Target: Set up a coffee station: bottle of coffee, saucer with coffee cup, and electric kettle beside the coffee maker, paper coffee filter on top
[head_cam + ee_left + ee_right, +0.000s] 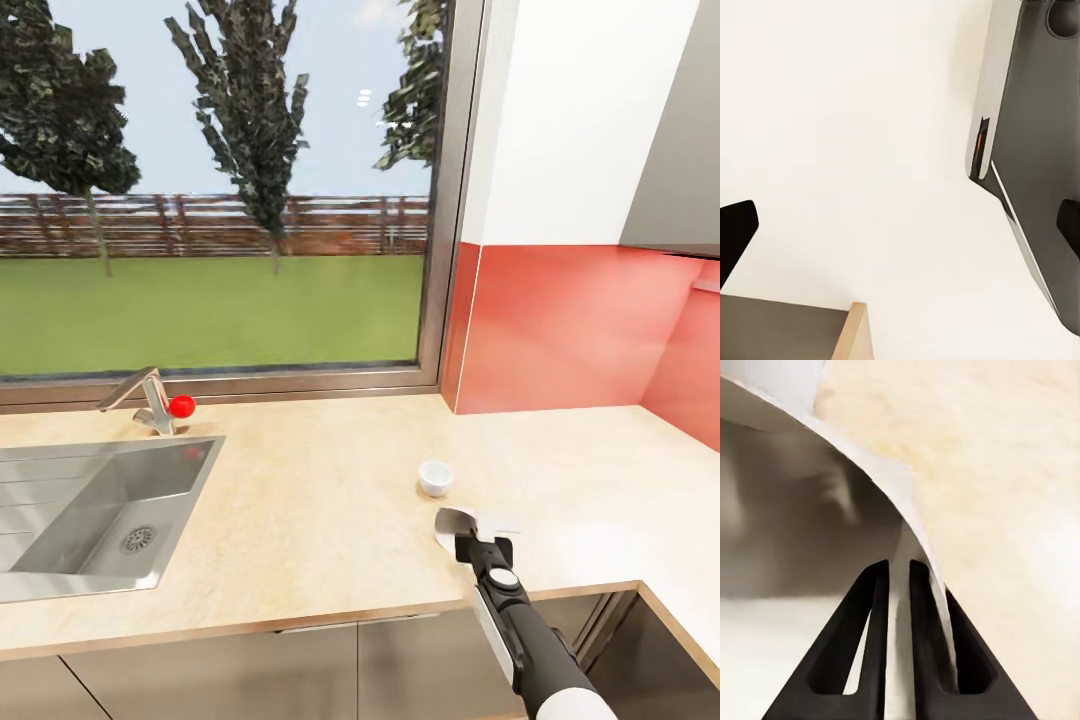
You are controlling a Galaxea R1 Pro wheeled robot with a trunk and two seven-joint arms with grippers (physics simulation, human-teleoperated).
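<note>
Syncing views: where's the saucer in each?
Head view: saucer at the right gripper, near the counter's front edge, beside the coffee cup.
Left wrist view: not in it.
Right wrist view: saucer clamped between the fingers.
Shared landmark: beige countertop.

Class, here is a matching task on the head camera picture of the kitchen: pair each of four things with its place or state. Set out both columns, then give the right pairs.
Things:
1. coffee cup
2. saucer
3. tap
4. sink

Places or states:
A. sunk into the countertop at the left
B. gripped at its rim by the right tool
C. standing on the countertop, just beyond the held saucer
D. behind the sink, below the window, with a red knob

Pairs: 1-C, 2-B, 3-D, 4-A
</note>
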